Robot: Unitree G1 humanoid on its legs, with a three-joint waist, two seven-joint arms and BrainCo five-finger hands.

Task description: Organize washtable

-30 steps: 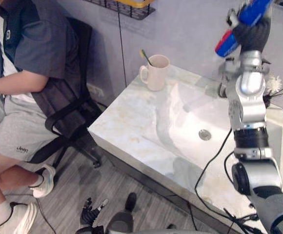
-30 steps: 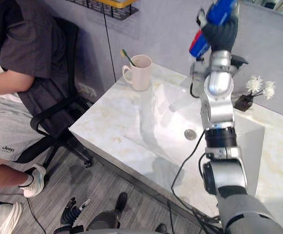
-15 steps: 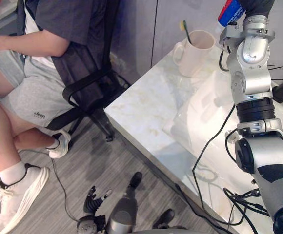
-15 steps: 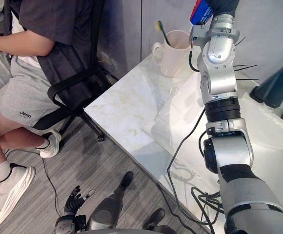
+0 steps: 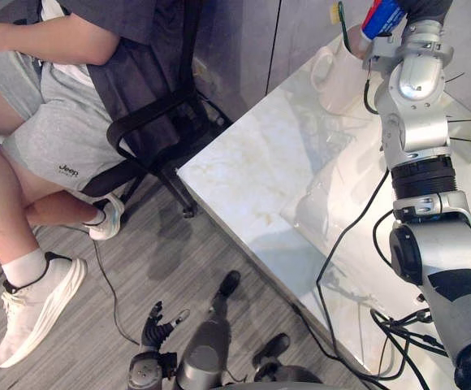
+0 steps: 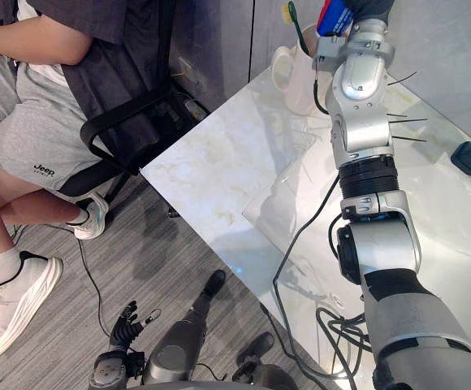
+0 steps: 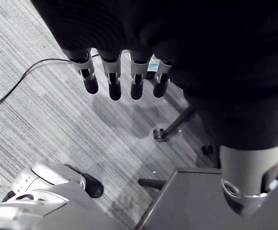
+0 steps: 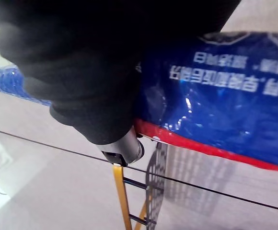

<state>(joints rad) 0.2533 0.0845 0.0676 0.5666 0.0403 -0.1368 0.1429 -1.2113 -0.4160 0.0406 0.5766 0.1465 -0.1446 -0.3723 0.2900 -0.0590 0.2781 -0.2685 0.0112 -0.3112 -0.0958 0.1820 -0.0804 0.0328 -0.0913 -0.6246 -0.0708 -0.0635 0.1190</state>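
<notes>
The right hand (image 8: 96,96) is curled tight round a glossy blue plastic tube (image 8: 215,96) with a red band along one edge. Its soft film creases and shines where a black finger (image 8: 123,149) presses against it. In the head views one end of the tube juts from the hand towards the robot's left. It is held up over the far end of the tabletop (image 5: 260,171), a smooth, polished slab of pale marble with faint beige veining and a square-cut edge. Near the tube and lower stands a cream ceramic mug (image 6: 300,77) with a loop handle, and a thin green-handled toothbrush (image 6: 294,23) leans out of it. Past the tube, a dark wire rack (image 8: 157,167) with a yellow frame hangs on a pale wall. The left hand (image 7: 111,79) hangs low, fingers straight and holding nothing, over a grey floor (image 7: 43,120) of fine striped planks. A person (image 5: 57,138) in grey shorts sits on a black chair (image 5: 150,122) beside the tabletop.
</notes>
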